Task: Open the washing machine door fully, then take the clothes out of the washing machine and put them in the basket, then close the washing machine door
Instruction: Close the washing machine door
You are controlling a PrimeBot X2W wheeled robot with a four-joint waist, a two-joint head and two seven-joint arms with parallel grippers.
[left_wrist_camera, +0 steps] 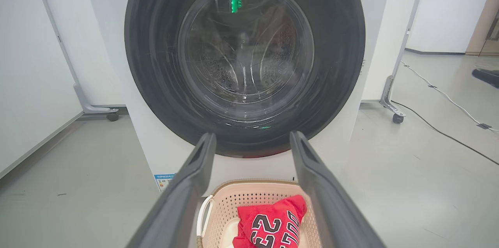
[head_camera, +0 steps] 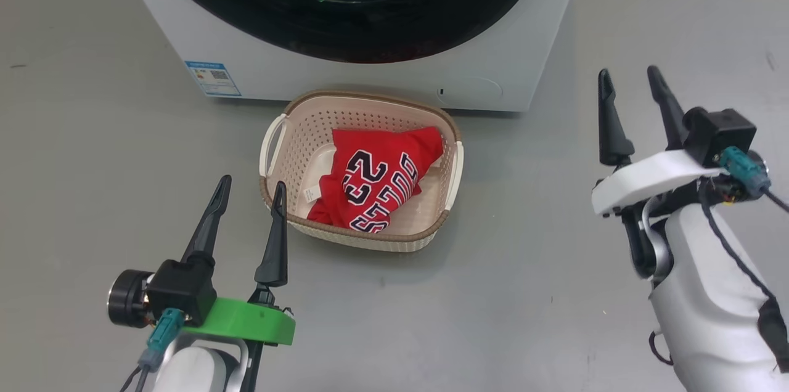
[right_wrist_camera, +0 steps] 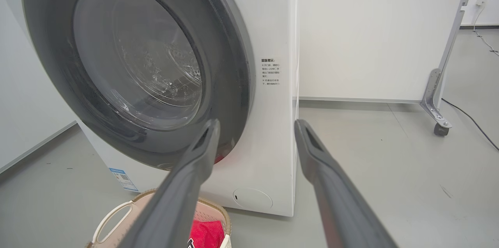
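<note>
Currently the left end effector [head_camera: 253, 181] and right end effector [head_camera: 629, 70] stand open, empty. The red jersey [head_camera: 376, 179] lies in the basket [head_camera: 370, 96] beside the left one. Ahead, a red sliver [left_wrist_camera: 249, 156] under the washing machine door [head_camera: 431, 22] rim is the jersey's reflection, not trapped fabric.

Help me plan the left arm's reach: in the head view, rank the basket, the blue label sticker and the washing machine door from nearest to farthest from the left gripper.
1. basket, right beside the left gripper.
2. blue label sticker, ahead, low on the washing machine front.
3. washing machine door, farthest, ahead and to the right.
</note>
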